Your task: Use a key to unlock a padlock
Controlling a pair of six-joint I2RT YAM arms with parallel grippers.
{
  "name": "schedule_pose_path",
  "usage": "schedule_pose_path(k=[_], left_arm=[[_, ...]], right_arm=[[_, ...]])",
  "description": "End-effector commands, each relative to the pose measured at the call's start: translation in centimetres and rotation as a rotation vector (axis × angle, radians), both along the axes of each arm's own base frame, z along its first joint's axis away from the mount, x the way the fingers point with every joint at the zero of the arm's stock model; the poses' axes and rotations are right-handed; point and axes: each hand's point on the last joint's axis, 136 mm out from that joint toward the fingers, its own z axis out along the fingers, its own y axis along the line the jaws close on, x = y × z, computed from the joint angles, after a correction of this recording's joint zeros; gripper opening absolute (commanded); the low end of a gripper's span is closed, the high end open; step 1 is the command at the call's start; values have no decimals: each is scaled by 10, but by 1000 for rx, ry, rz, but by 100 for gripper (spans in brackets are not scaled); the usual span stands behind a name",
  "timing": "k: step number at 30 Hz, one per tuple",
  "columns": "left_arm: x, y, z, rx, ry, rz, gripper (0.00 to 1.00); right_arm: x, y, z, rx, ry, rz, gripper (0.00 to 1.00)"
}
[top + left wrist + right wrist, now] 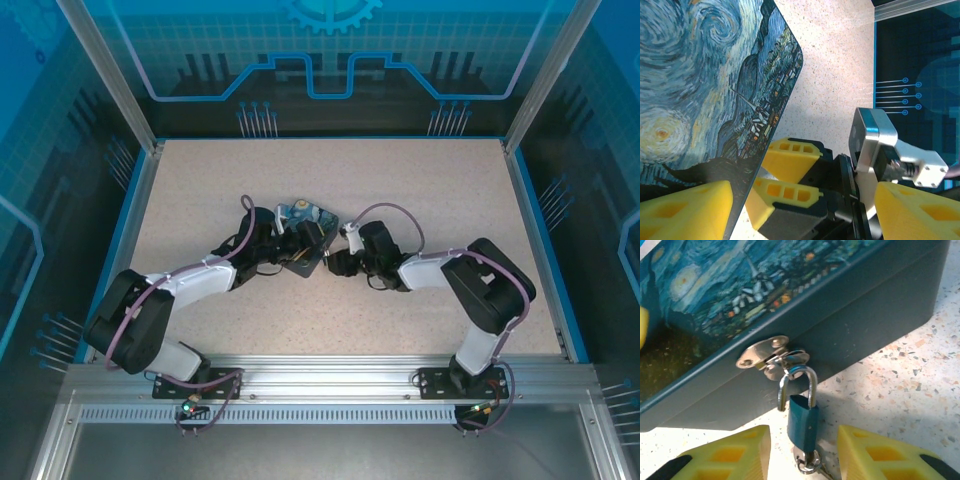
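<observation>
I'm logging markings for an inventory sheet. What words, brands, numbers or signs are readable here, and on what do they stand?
No text can be read anywhere.
padlock: blue body, no brand or number on the face shown.
tin: painted night-sky picture, no lettering.
back wall: gear and circuit-line graphics, no words.

Left arm (195,281), right arm (432,268), black joints, white shells, purple-grey cables (385,206) (looped), right gripper (803,436), yellow slotted fingers (880,456).
</observation>
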Motion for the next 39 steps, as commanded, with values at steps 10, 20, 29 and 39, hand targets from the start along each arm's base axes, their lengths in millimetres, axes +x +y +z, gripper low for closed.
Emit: schedule_pose_path(k=[10,20,29,39], left_arm=[[-5,6,-14,40,42,17,77],[-5,7,-15,42,44,20,77],[-7,8,-16,46,46,22,77],[-8,10,-17,52,45,27,77]], right_arm=[[-3,10,-16,150,147,47,33],[-2,17,-30,183,237,33,28],[0,16,-29,242,267,6,17],[-1,7,-32,241,271,-13,16]])
